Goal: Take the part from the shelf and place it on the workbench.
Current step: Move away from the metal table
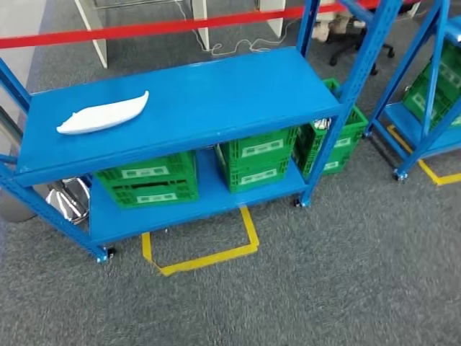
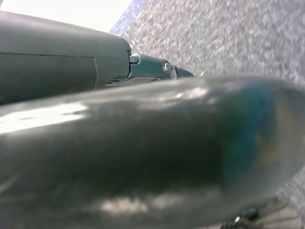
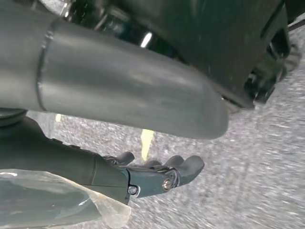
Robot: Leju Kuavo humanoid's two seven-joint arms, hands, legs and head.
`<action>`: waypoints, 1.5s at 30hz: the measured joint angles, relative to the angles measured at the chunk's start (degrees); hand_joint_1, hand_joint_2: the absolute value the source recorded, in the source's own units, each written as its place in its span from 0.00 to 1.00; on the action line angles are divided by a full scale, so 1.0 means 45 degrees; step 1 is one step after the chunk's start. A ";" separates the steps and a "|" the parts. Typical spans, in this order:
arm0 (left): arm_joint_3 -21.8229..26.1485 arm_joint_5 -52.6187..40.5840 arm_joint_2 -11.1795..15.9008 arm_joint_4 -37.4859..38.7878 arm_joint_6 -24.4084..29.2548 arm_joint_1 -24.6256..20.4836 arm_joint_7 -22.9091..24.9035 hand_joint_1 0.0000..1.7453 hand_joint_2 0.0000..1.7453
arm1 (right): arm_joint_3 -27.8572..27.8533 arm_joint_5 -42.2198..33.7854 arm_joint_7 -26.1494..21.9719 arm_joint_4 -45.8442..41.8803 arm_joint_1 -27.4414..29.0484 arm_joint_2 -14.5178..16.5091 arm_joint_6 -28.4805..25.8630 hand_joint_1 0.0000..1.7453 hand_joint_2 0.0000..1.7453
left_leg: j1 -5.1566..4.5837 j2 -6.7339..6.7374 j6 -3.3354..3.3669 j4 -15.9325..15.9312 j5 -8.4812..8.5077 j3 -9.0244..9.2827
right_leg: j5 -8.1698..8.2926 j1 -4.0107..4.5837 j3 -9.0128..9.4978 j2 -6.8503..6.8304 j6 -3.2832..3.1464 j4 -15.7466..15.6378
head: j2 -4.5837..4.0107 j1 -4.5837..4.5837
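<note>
A long white curved part [image 1: 103, 114] lies flat on the left end of the blue shelf's upper board [image 1: 228, 90] in the head view, with nothing touching it. My left hand [image 2: 144, 143] hangs over grey carpet in the left wrist view; its thick grey thumb is blurred and close, one dark finger [image 2: 153, 67] stretches straight beyond it, and it holds nothing. In the right wrist view my right hand [image 3: 154, 176] also hangs above the carpet, its dark fingers [image 3: 187, 167] stretched out and empty.
Green crates [image 1: 149, 180] [image 1: 258, 158] stand on the lower board, and another [image 1: 331, 140] behind the shelf's right post. Yellow floor tape [image 1: 207, 256] marks a bay before the shelf. A red bar [image 1: 136, 30] runs above. A second blue shelf [image 1: 429, 79] stands to the right.
</note>
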 joint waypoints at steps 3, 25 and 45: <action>0.0002 0.0000 -0.0005 0.0000 0.0000 -0.0048 -0.0029 0.00 0.00 | 0.0000 0.0001 -0.0008 0.0000 -0.0026 0.0000 0.0002 0.00 0.00 | 0.0009 0.0006 0.0097 -0.0063 -0.0207 0.0260 | -0.0795 -0.0006 -0.1604 0.0008 0.0116 0.2322 | 0.0000 0.0045; 0.0134 0.0097 0.0210 0.0029 -0.0013 -0.0123 0.0561 0.00 0.00 | -0.0019 0.0084 0.0038 0.0012 0.0033 -0.0036 0.0215 0.00 0.00 | 0.0073 0.0054 -0.0573 0.0519 -0.0142 -0.0289 | 0.0768 0.0004 -0.0378 0.0044 -0.0373 -0.0599 | -0.0001 0.0006; 0.0330 0.0198 0.0260 0.0039 -0.0023 -0.0184 0.0551 0.00 0.00 | -0.0021 0.0108 0.0067 0.0015 -0.0006 -0.0057 0.0250 0.00 0.00 | 0.0002 0.0025 -0.0502 0.0440 -0.0441 0.0004 | 0.1084 -0.0007 -0.0796 0.0041 -0.0367 -0.0591 | -0.0001 -0.0041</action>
